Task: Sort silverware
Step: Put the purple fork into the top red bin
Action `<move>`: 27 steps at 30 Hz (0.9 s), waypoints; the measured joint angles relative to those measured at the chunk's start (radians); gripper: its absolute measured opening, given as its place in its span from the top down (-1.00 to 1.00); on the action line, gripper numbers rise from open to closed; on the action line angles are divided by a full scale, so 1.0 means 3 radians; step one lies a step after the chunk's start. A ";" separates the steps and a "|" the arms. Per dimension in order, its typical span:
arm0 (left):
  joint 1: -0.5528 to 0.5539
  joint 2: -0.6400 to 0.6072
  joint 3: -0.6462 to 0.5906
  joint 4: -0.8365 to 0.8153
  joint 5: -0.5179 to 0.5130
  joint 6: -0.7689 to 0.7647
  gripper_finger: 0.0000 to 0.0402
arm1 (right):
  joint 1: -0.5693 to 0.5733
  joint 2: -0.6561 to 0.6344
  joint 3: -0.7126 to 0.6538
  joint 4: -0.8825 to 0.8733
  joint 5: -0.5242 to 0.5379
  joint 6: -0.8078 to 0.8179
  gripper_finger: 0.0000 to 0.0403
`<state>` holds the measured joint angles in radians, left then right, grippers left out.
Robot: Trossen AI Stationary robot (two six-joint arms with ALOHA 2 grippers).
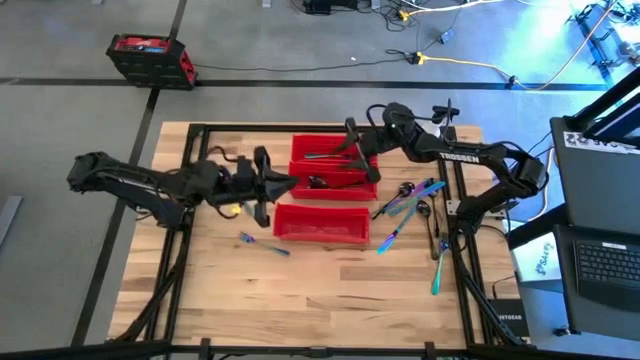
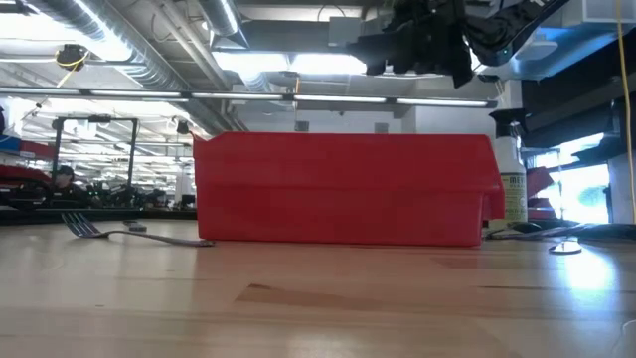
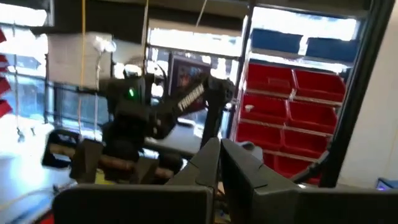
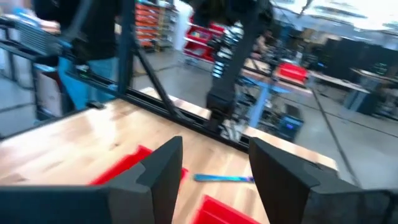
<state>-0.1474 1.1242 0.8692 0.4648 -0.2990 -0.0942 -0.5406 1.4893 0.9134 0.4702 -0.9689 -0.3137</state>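
The right claw [image 1: 362, 160] hangs with its fingers [image 4: 163, 168] apart and empty above the two red bins [image 1: 333, 166] at the counter's [image 1: 300, 290] far middle. The left claw [image 1: 285, 185], pinched shut on nothing, sits beside those bins. Most silverware [image 1: 410, 200] lies loose toward the counter's right edge; one fork [image 1: 265, 244] lies left of the near red bin [image 1: 322, 224]

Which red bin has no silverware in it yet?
The nearest red bin, the one standing apart from the other two. In the high view its inside shows only red, while the far bin and middle bin each hold pieces.
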 joint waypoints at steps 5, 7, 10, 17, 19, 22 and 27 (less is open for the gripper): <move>-0.0139 0.0197 0.0000 0.0137 -0.0007 -0.0074 1.00 | 0.0018 -0.0001 0.0000 -0.0003 -0.0041 0.0076 0.17; -0.0195 0.0286 0.0000 0.0220 -0.0098 -0.0088 1.00 | 0.0059 -0.0001 0.0000 -0.0004 -0.0058 0.0124 0.17; -0.0253 0.0403 0.0000 0.0358 -0.0304 -0.0148 1.00 | 0.0101 -0.0001 0.0000 -0.0004 -0.0099 0.0264 0.17; -0.0254 0.0650 0.0000 0.0436 -0.0218 -0.0628 1.00 | 0.0280 -0.0001 0.0003 -0.0003 -0.0235 0.0480 0.17; -0.0254 0.0720 0.0000 0.0426 -0.0123 -0.0674 1.00 | 0.0357 -0.0001 0.0027 0.0000 -0.0234 0.0680 0.17; -0.0273 0.0812 0.0000 0.0424 -0.0088 -0.0817 1.00 | 0.0477 -0.0001 0.0068 0.0016 -0.0057 0.0680 0.17; -0.0292 0.0977 -0.0001 0.0401 -0.0081 -0.0972 0.96 | 0.0702 -0.0001 0.0189 0.0008 0.0397 0.0597 0.17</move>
<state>-0.2351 1.4172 0.8688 0.5851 -0.3234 -0.3859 -0.3301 1.4891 0.9702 0.4727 -0.8497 -0.1345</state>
